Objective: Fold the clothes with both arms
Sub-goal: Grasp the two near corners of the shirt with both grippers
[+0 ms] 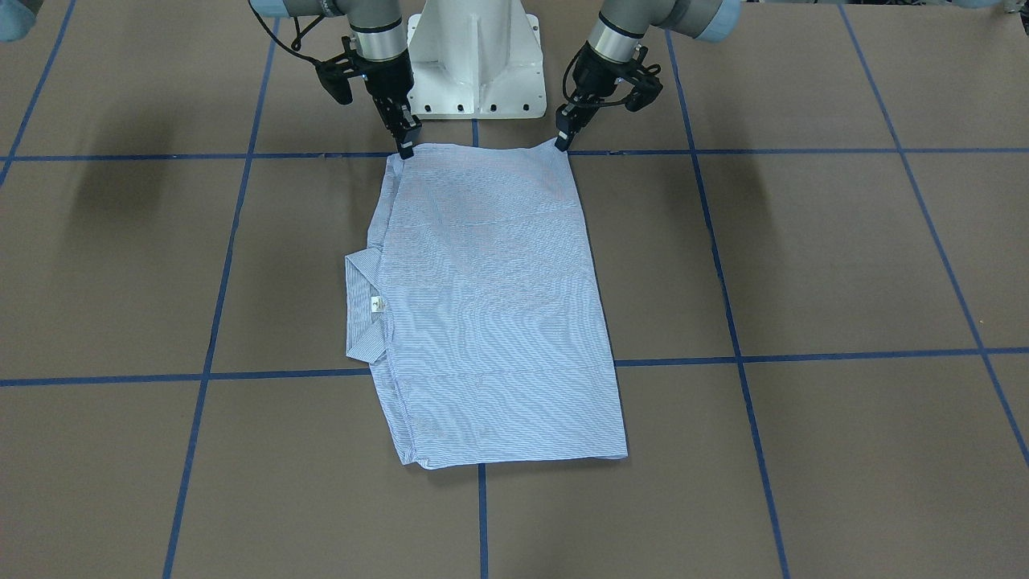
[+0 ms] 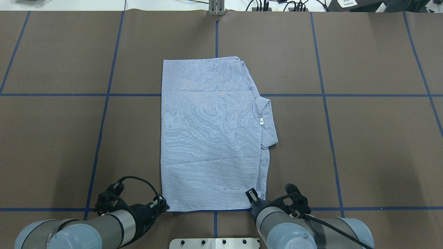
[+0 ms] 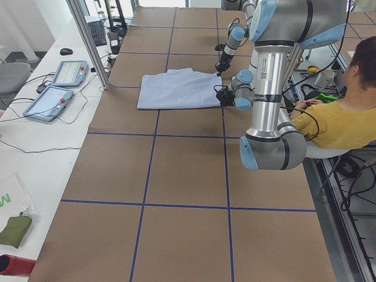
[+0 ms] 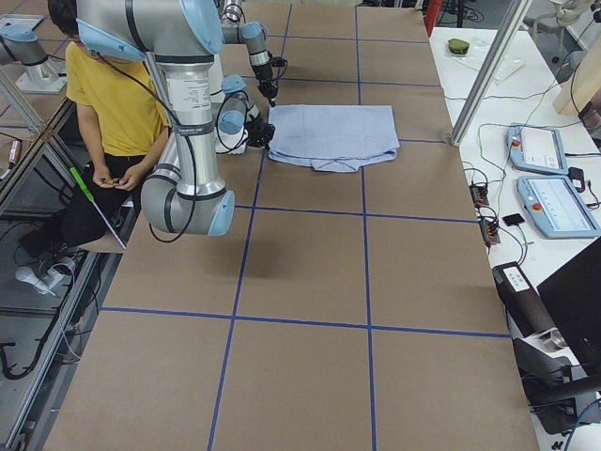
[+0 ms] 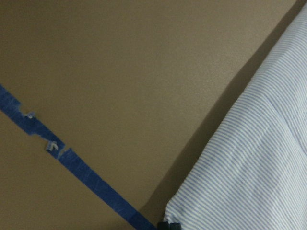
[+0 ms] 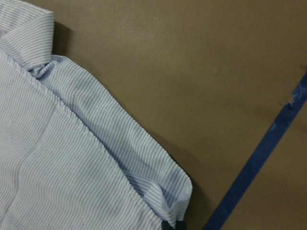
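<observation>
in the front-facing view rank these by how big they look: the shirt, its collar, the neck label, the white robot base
1. striped shirt, by far the largest
2. white pedestal base, though the top edge of the view cuts it off
3. collar
4. neck label, tiny

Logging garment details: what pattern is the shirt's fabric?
Fine light blue-and-white stripes on the shirt; clearest in the right wrist-mounted view.

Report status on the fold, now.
Left gripper and right gripper shut on near corners of the shirt. Shirt flat, folded into a rectangle, collar toward robot's right. Nothing in the way.
</observation>
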Robot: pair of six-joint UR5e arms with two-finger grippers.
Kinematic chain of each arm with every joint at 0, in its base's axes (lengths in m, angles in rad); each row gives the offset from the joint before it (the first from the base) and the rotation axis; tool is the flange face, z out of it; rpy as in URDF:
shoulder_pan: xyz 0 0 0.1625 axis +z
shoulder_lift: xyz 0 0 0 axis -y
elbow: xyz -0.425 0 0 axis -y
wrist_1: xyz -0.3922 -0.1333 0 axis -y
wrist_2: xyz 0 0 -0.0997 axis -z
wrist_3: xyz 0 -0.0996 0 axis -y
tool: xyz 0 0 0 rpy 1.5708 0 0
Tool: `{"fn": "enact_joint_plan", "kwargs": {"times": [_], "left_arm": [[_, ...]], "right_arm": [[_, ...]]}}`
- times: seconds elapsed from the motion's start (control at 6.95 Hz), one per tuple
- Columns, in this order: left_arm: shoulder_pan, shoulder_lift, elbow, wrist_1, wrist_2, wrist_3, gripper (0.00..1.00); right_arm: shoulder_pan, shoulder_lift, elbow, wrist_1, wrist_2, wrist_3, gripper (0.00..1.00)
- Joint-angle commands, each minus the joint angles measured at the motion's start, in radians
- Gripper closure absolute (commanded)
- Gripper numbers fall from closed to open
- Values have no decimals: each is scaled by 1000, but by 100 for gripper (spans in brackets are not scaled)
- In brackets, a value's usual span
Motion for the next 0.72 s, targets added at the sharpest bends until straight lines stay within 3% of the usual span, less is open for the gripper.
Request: {"fn": "enact_joint_plan", "kwargs": {"times": [0.0,0.29,0.43,0.58], "left_arm": [[2,2,-84,42,-3,-1,100],[-3,5,-277,169,-26,0,100],[-15,8,-356,211,-84,0,100],[-32,6,-399,245,-109,2,100]], "right_arm": [[9,-14,84,-5,-4,1,100],[26,-28,264,-163,-1,1,100],[61,-27,333,-204,7,1,100],[104,-23,397,-289,62,1,100]]}}
